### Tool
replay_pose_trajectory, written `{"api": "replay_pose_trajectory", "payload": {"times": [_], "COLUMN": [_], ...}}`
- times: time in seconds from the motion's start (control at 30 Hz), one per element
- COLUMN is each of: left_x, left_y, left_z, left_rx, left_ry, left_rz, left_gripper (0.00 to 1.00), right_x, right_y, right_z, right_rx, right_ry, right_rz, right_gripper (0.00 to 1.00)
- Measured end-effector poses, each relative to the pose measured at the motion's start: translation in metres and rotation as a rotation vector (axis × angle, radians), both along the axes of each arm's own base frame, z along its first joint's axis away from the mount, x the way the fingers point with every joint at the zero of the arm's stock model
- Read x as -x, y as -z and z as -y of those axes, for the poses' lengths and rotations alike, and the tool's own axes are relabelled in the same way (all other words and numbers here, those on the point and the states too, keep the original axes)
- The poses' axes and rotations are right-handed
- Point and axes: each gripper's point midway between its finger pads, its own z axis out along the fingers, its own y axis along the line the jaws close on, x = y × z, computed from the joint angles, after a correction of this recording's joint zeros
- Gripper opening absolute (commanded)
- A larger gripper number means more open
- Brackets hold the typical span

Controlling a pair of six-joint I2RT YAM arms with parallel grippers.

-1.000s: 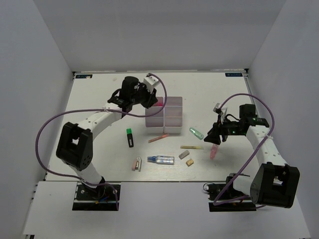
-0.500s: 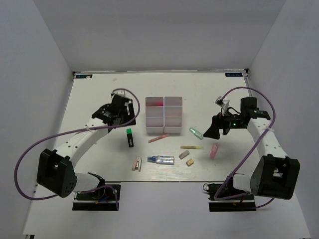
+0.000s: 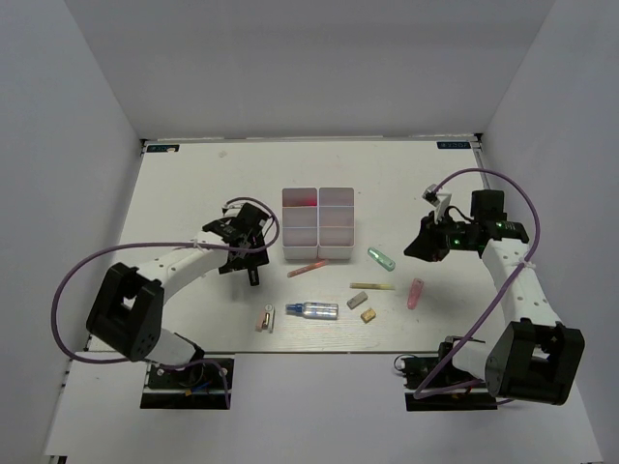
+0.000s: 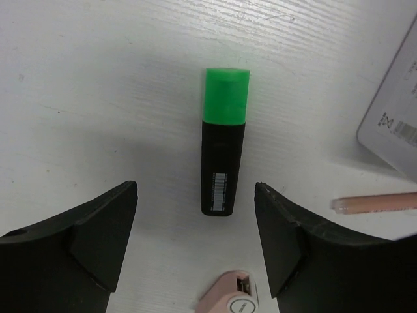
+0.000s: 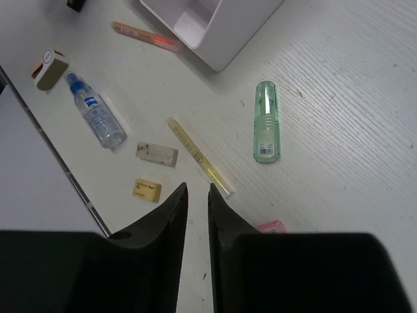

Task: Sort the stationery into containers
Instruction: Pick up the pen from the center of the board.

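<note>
On the left side of the table (image 3: 174,184), the left gripper (image 4: 195,189) hangs low over the green-capped marker (image 4: 221,163) with its jaws wide apart and nothing in them. One finger stands on each side of the black barrel, not touching it, so we judge that it is lined up to pick the marker across its width. The marker lies flat, is boxy and smooth, with a glossy cap and a small barcode label. Just beside it, towards the middle, stand the containers (image 3: 302,255), two white plastic boxes pressed together; something red lies in a far compartment, and the rest looks empty from above. Most of the stationery lies loose in front of them: a thin pink stick (image 5: 144,36), a clear spray tube (image 5: 98,117) with a blue top, two small block erasers (image 5: 157,154), a translucent yellow stick (image 5: 199,156) and a rounded green capsule (image 5: 266,130). On the right, the right gripper (image 5: 194,189) hovers above this group with its jaws almost together, only a narrow slit between them, and it holds nothing. We think it needs to open before it can take any piece.
</note>
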Motion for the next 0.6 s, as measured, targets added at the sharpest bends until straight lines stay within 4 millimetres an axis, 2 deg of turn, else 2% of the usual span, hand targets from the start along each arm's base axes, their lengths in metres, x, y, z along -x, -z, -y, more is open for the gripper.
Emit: {"api": "replay_pose_trajectory", "payload": {"times": [0.2, 0.47, 0.6], "left_x": [-0.013, -0.037, -0.037], "left_y": [0.016, 0.021, 0.026], "left_z": [0.002, 0.000, -0.002], "left_rx": [-0.009, 0.037, 0.044], "left_ry": [-0.063, -0.143, -0.163], "left_rz": [-0.049, -0.090, -0.136], "left_gripper": [0.78, 0.74, 0.73], "right_x": [-0.001, -0.002, -0.003], "right_y": [0.000, -0.001, -0.001], "right_z": [0.003, 0.006, 0.007], "right_rx": [0.000, -0.004, -0.008], "right_ry": [0.011, 0.018, 0.021], "right_rz": [0.001, 0.007, 0.011], "right_gripper": [0.24, 0.24, 0.24]}}
